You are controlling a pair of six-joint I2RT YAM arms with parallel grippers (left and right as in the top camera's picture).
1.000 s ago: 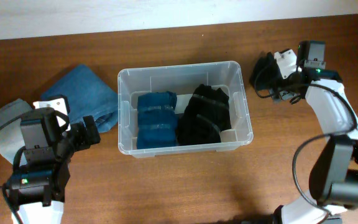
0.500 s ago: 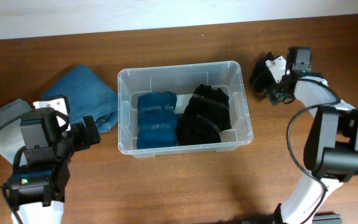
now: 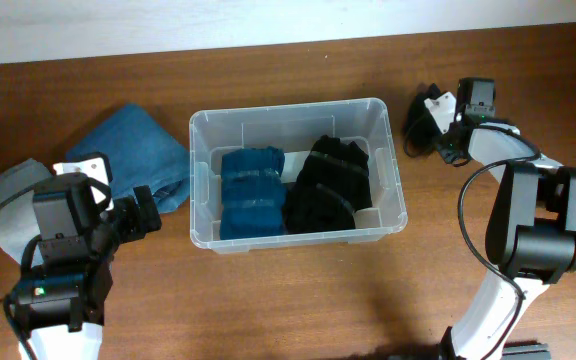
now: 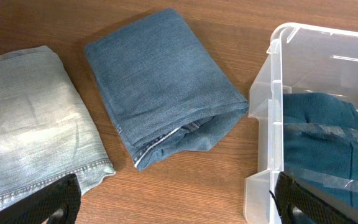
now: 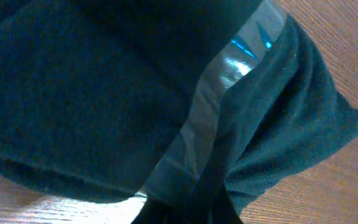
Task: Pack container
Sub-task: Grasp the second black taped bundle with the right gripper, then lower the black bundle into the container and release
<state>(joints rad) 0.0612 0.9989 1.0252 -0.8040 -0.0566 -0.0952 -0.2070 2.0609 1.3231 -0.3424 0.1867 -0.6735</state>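
Across the brown wooden table point(image 3: 298, 300), all is quiet, and the big item sits dead centre: the clear rectangular plastic container point(image 3: 288, 106) with rounded corners and a rimmed edge, upright and open at the top. From the left wrist camera its left end wall point(image 4: 272, 124) stands just right of the loose clothing.

Left of the container lies a folded mid-blue denim garment point(image 3: 133, 145), its near right corner close against the container's left wall. Farther left, at the table edge, rests a folded pale grey-blue denim piece point(image 3: 3, 195), and the wrist view shows the two side by side.

Inside the container, two rolled bundles lie next to each other, touching. A blue fabric bundle point(image 3: 251, 192) takes the left half, bound with clear tape strips. A black fabric bundle point(image 3: 330, 185) fills the right half.

Out on the right, beyond the container's far right corner, sits a smaller dark fabric bundle point(image 3: 418, 118). The right gripper point(image 3: 440, 130) is right up against it. Its camera sees only dark cloth and a shiny tape band point(image 5: 210, 124), so I cannot tell how far its claw is parted or whether it grips.

The left gripper point(image 4: 179, 198) hovers near the denim pile, its claw spread wide, holding nothing.
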